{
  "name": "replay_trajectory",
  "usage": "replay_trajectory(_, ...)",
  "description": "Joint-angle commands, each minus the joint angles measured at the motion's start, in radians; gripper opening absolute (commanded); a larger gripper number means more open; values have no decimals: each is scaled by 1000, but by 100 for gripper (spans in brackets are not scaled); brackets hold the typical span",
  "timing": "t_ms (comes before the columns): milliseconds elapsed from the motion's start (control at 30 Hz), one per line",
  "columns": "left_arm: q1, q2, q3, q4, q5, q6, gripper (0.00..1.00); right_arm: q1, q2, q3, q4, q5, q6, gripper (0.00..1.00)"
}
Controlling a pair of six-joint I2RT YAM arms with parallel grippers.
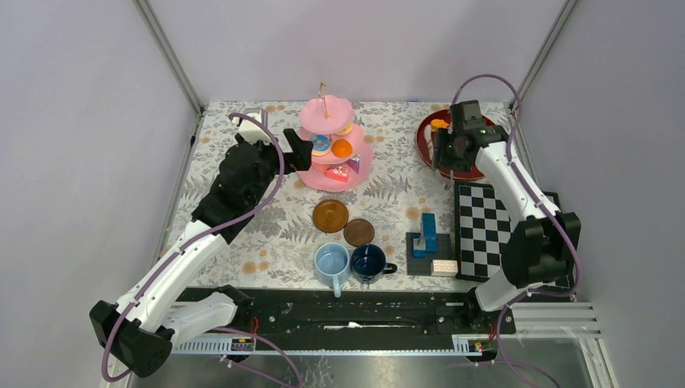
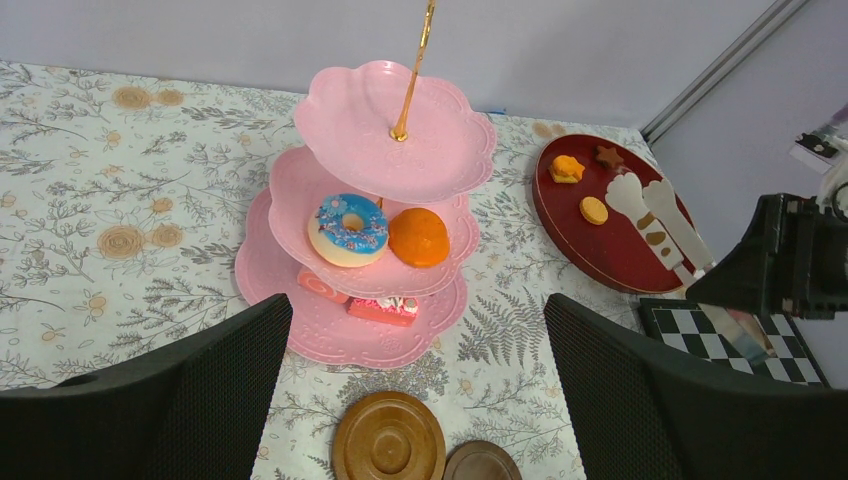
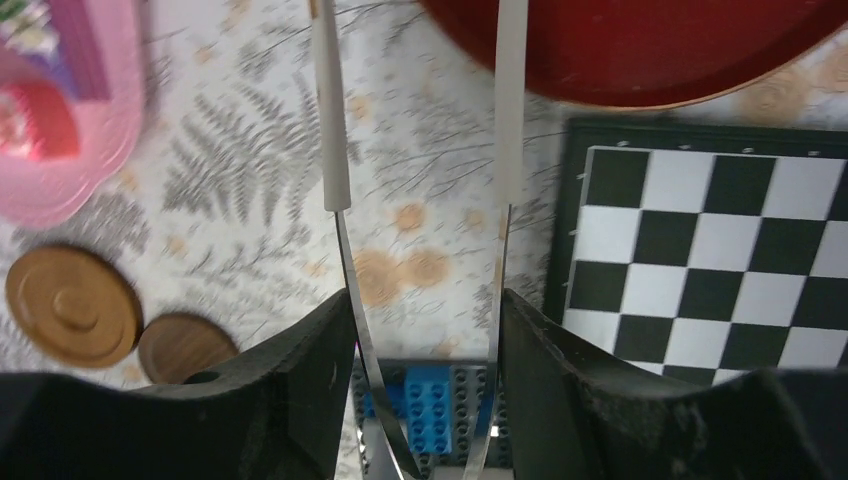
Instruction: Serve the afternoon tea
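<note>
The pink three-tier stand (image 1: pixel 335 149) (image 2: pixel 390 150) stands at the back middle of the table. It carries a blue-iced doughnut (image 2: pixel 350 228), an orange bun (image 2: pixel 418 237) and a red cake slice (image 2: pixel 383 310). My left gripper (image 1: pixel 297 151) (image 2: pixel 417 300) hangs open just left of the stand, holding nothing. My right gripper (image 1: pixel 448 153) (image 3: pixel 427 300) is part open around metal tongs (image 3: pixel 335 150) (image 2: pixel 650 210), whose white tips reach over the red plate (image 1: pixel 426 141) (image 2: pixel 600 250). Small pastries (image 2: pixel 567 168) lie on that plate. Two brown saucers (image 1: pixel 330 215) (image 1: pixel 359 232) and the light-blue mug (image 1: pixel 332 263) and dark-blue mug (image 1: pixel 368 261) sit near the front.
A black-and-white chequered board (image 1: pixel 485 230) (image 3: pixel 700 250) lies at the right, below the red plate. A blue block stack (image 1: pixel 426 234) (image 3: pixel 430 410) stands on a dark baseplate beside it. Grey walls and metal posts close in the floral table.
</note>
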Motion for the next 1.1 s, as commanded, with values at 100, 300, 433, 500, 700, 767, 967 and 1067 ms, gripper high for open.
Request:
replay_trajectory(100, 4, -6, 9, 29, 9, 6, 99, -174, 199, 170, 50, -124, -42, 60)
replay_trajectory(300, 0, 1, 10, 29, 10, 6, 99, -275, 387, 362, 14, -234, -24, 61)
replay_trajectory(433, -6, 4, 12, 27, 8, 9, 99, -323, 481, 456, -5, -332, -15, 62)
replay_trajectory(500, -12, 6, 13, 26, 7, 11, 99, -345, 507, 479, -4, -344, -3, 63)
replay_trajectory(700, -27, 14, 15, 23, 3, 12, 99, -423, 507, 415, 92, -422, 91, 62)
replay_trajectory(767, -30, 14, 16, 21, 0, 14, 99, -452, 496, 368, 146, -477, 126, 62)
replay_trajectory(967, -36, 17, 18, 19, -4, 17, 99, -515, 494, 289, 241, -585, 195, 61)
replay_trajectory(1067, -36, 17, 17, 18, -5, 17, 99, -555, 502, 258, 310, -650, 240, 61)
